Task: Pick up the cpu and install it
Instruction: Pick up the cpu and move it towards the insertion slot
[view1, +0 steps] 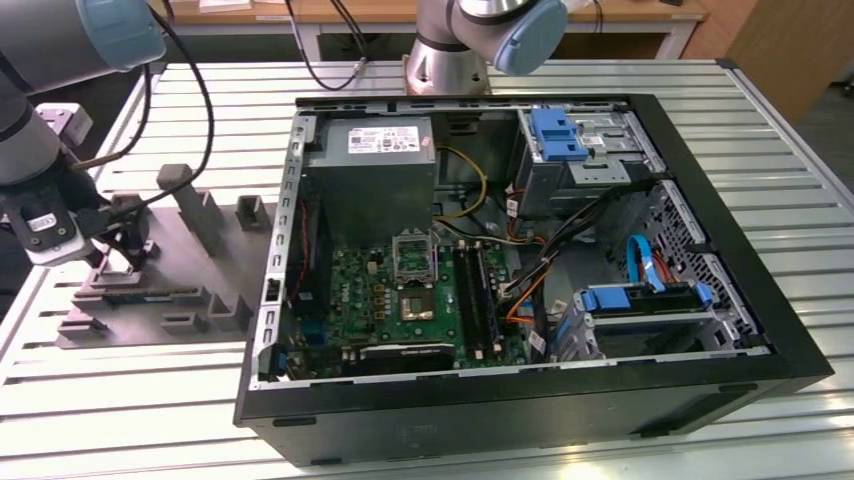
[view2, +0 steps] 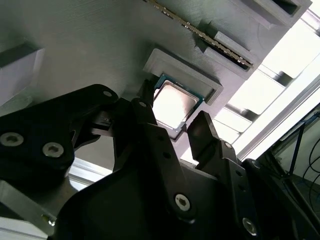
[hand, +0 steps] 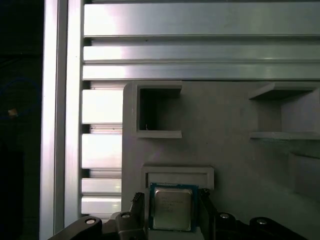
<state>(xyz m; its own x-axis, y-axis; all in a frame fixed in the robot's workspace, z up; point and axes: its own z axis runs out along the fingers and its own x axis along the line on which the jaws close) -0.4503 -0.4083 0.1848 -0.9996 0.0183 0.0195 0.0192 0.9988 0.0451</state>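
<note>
Currently: cpu (hand: 171, 209) seated in a pocket near the grey fixture's (hand: 225, 125) edge, flanked by gripper (view2: 174, 110) fingers (view2: 202, 131) held apart.

We are seeing bright, even light washing the slatted table (view1: 774, 140) in the exterior view, while in the second wrist view its slats are blowing out to white glare, the cpu (view2: 172, 104) is gleaming pale and the gripper (view2: 174, 107) is sitting in dark shadow.
</note>
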